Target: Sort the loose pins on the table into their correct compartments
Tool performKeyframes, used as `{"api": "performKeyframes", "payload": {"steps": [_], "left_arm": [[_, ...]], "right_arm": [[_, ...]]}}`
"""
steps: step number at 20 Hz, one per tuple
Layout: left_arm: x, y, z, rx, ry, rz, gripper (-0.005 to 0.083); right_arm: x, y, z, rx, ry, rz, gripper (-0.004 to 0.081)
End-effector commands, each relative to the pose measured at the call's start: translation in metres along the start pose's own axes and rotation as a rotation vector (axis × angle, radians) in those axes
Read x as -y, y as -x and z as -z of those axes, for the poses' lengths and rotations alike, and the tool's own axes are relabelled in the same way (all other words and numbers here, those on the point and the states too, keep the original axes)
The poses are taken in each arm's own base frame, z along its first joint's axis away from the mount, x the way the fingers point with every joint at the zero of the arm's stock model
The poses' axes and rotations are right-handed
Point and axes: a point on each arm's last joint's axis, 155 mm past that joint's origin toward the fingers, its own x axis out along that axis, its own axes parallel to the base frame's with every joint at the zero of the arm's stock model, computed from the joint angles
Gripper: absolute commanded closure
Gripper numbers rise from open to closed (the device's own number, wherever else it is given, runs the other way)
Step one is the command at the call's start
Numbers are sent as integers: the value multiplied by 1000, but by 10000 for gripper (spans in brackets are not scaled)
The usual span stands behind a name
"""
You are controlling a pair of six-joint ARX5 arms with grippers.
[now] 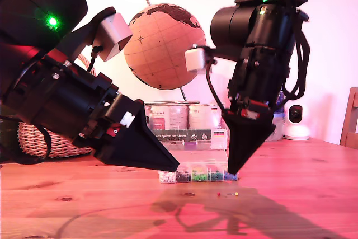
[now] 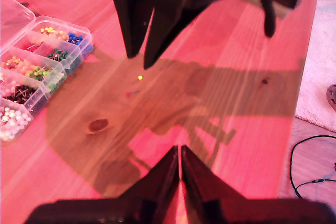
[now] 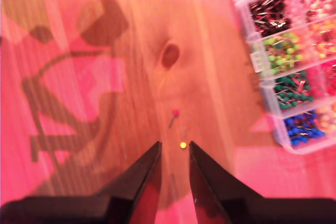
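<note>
Both grippers hover: my first gripper (image 2: 180, 153) pressed together, my second gripper (image 3: 175, 150) slightly spread above tiny ball-headed pins (image 3: 182, 145) beside the clear box (image 3: 262, 64).

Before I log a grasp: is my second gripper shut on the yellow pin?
No. My second gripper is open, with the yellow pin lying on the table between its fingertips.

My first gripper (image 2: 180, 156) has its fingers closed; my second gripper (image 3: 175, 153) points down, fingers parted.
</note>
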Motion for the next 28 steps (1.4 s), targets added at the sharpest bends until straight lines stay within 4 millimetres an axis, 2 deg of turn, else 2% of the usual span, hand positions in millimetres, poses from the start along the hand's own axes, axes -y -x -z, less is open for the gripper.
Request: {"api": "performKeyframes", "payload": {"steps": [1,8,19,28], "left_arm": [[2,-3,3,-6,-4,7,797],[2,-3,4,-7,-4,7,797],[2,-3,3,-5,-5,8,797],[2,-3,3,-4,-5,8,797]], "right_arm": [[-1,-12,7,-28,-8,-22,628],[5,-12,13,-17,-40,-33,623],[10,-10,5,14,-53,-26,610],[10,-21,8,-18,-76,-56,610]]}}
